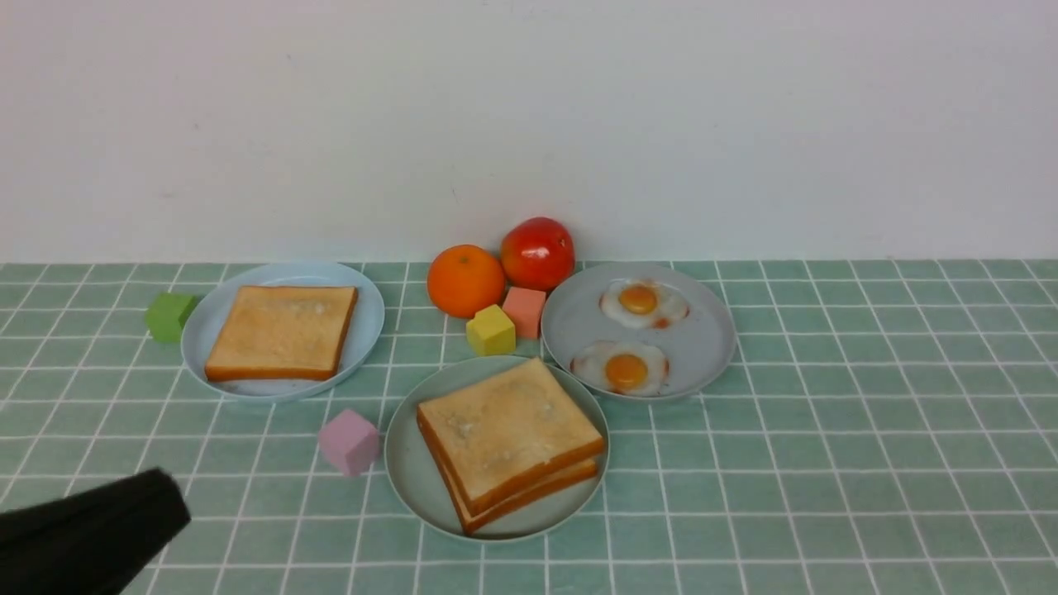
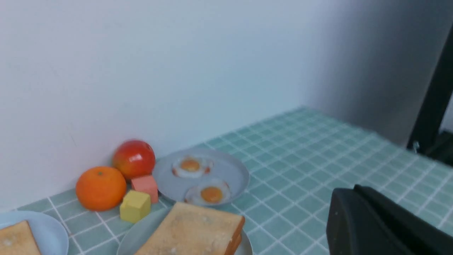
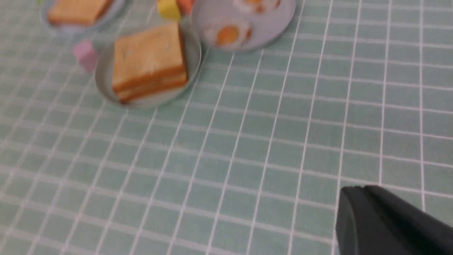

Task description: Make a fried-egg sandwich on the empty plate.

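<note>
Front view takes in only part of the tiled table (image 1: 826, 463) and alone shows the whole green cube (image 1: 169, 316) beside the light-blue plate (image 1: 368, 318). Three plates stand on the table. The light-blue plate, at left, holds one toast slice (image 1: 281, 330). The grey plate (image 1: 702, 343), at right, holds two fried eggs (image 1: 643, 302), one nearer the wall and one nearer the camera. The mint-green plate (image 1: 405, 463), nearest the camera and between the other two, carries the sandwich (image 1: 508, 438): two toast slices stacked, the upper one askew; no egg shows between them from any camera. Four cubes are counted: green, pink (image 1: 350, 442) just beside the mint-green plate, yellow (image 1: 491, 330) and salmon (image 1: 524, 311) between the plates. One orange (image 1: 465, 280) and one tomato (image 1: 537, 253) sit by the wall.

Only the left wrist view shows a dark upright post (image 2: 433, 95) beyond the table's far end. The left gripper (image 2: 375, 226), a dark shape low at the front view's left corner, is closed and empty. The right gripper (image 3: 385, 223) appears only in its own wrist view, above bare tiles well apart from the plates; whether its jaws are parted cannot be told.
</note>
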